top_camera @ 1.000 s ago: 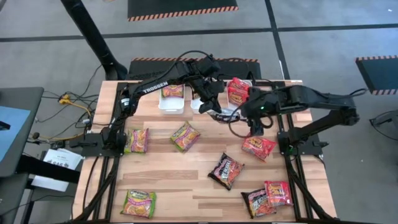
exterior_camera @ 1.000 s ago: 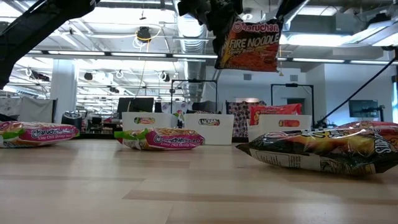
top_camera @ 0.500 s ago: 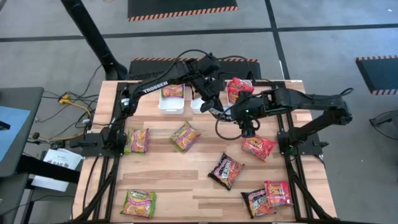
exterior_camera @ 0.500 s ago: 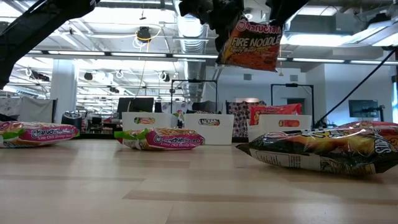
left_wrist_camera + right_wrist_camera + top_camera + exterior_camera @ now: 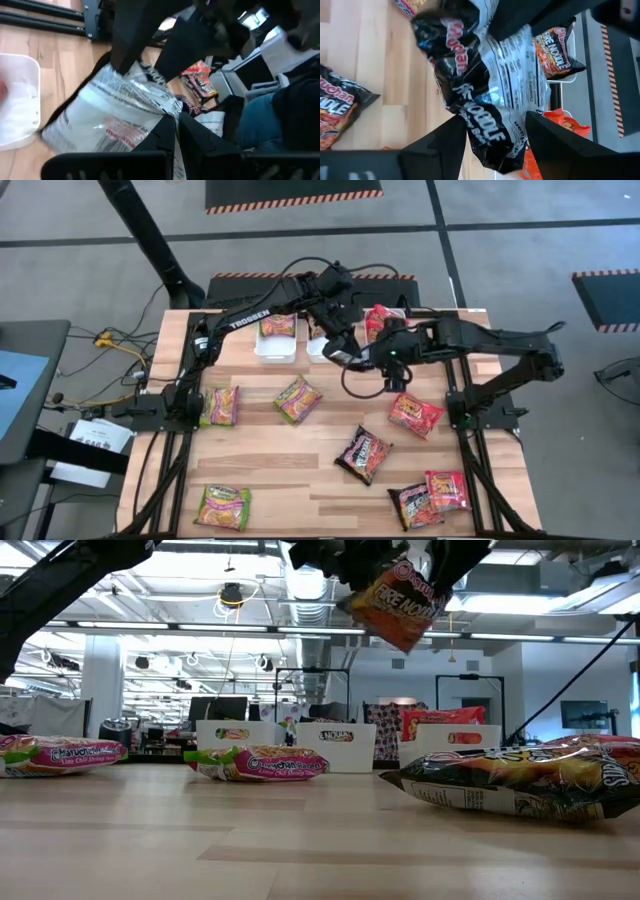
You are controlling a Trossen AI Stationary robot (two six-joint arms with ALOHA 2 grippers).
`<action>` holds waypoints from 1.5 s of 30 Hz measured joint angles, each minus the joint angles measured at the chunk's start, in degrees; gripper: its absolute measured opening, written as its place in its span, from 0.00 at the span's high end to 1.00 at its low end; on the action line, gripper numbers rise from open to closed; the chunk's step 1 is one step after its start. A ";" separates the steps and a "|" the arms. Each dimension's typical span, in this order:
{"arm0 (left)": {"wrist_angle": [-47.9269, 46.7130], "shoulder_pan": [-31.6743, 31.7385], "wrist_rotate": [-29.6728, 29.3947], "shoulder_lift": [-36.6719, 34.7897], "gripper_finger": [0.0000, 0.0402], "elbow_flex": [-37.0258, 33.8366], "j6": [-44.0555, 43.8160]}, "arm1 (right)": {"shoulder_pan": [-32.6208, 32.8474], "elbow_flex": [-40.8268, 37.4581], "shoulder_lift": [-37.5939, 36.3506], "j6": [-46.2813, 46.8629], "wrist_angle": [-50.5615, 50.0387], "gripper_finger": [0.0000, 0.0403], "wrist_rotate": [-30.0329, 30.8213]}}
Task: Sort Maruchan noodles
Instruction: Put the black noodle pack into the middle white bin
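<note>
Hanging at upper centre, a black packet (image 5: 400, 605) is pinched by the left gripper (image 5: 345, 345); the right gripper (image 5: 385, 365), fingers wide, could knock it loose.

The light wooden plank counter (image 5: 300, 455) stands on a grey floor (image 5: 520, 220) marked with dark lines. Along the counter's far edge sit white rectangular plastic bins (image 5: 276, 345), seen in the low view as a row of three (image 5: 335, 748). A black mat with an orange-striped edge (image 5: 290, 194) lies on the floor beyond the counter; a second one (image 5: 610, 295) lies to the right. Yellow and black cables (image 5: 120, 350) trail on the floor at the left, near a white paper sheet (image 5: 90, 445).
</note>
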 joint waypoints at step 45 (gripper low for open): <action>1.31 7.33 3.18 0.46 0.70 0.00 -12.47 | -0.89 -0.02 2.51 2.02 -6.19 0.98 2.77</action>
